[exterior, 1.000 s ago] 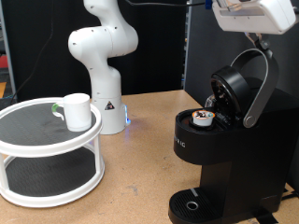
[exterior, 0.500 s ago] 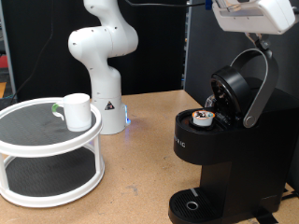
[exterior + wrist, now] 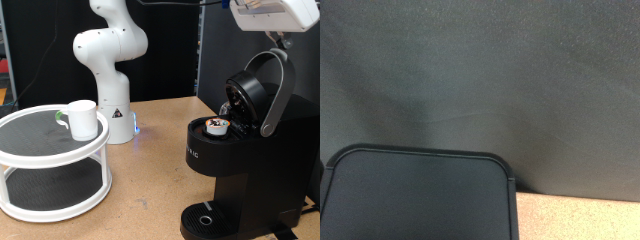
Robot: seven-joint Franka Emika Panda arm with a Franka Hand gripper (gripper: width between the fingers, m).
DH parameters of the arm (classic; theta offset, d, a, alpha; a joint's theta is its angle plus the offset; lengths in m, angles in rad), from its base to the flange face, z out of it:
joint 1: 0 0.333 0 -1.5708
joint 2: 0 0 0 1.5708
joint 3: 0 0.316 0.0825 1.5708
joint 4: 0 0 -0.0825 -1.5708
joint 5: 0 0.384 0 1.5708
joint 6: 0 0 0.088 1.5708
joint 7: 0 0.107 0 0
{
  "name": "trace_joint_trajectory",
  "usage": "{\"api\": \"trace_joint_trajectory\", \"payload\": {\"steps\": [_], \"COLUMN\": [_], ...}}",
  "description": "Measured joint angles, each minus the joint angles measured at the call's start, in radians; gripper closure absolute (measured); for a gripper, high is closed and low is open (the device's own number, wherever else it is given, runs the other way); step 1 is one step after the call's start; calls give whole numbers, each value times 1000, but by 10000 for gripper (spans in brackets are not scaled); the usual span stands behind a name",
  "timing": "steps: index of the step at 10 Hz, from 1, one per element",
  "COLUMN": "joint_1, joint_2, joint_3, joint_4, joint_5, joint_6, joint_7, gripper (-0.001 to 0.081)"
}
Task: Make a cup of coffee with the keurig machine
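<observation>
At exterior view's top right, pincer [image 3: 272,35] above open keurig machine [image 3: 232,150], its state unclear, cup [image 3: 82,119] well apart

The cup [image 3: 82,119] stands on the top tier of a two-tier round stand [image 3: 52,166] at the exterior view's left. The robot base [image 3: 110,62] rises behind it. The keurig machine [image 3: 240,160] stands at the right on the desk [image 3: 140,190], lid raised, with what seems a pod [image 3: 216,125] in its chamber.
</observation>
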Motion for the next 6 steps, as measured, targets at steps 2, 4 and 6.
{"api": "trace_joint_trajectory", "payload": {"steps": [2, 4, 6], "joint_1": [0, 0, -1], "joint_2": [3, 2, -1], "joint_3": [7, 7, 3], "joint_4": [-4, -11, -15], "joint_5": [-7, -7, -7], "joint_6": [1, 1, -7], "joint_7": [1, -5, -20], "gripper": [801, 801, 801]}}
